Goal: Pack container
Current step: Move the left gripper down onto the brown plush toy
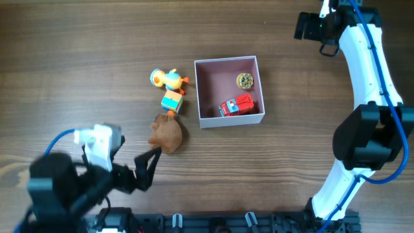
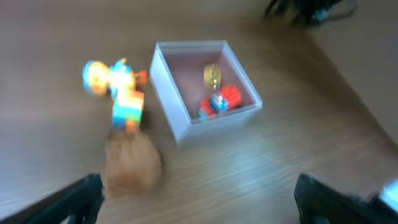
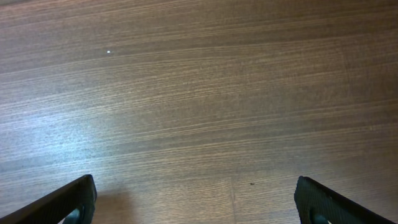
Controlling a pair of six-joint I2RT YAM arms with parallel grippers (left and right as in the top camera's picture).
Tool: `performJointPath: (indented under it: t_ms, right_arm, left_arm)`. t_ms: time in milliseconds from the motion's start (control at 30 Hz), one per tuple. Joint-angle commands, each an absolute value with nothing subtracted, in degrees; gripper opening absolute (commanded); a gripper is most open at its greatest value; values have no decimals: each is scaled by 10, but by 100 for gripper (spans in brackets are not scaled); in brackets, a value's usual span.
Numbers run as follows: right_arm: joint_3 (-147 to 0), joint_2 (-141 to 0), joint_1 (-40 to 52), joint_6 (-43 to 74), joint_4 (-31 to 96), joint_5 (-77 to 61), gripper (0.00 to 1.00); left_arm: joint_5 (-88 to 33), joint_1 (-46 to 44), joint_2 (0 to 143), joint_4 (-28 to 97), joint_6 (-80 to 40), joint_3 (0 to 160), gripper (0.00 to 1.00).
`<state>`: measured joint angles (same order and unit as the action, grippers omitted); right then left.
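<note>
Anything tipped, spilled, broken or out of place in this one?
Nothing stands out. The box sits upright, with a red truck and a small gold piece inside; the duck, block and brown toy lie unpacked beside it.

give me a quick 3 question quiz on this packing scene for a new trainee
1. How many toys already lie inside the container?
2. True or false: the brown plush toy touches the container.
3. Which toy lies nearest the left gripper? A the duck, B the brown plush toy, C the small block.

Key
1. Two: the red car and a round gold piece.
2. False; bare table shows between them.
3. B
</note>
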<state>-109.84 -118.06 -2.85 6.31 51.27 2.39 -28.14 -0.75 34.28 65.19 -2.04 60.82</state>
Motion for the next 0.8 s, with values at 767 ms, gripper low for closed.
performJointPath:
  t_ms: [767]
  right_arm:
    - [-1097,-1168,-31,60,512,19,100]
  left_arm:
    - [22,-294,884,700,-188,733,100]
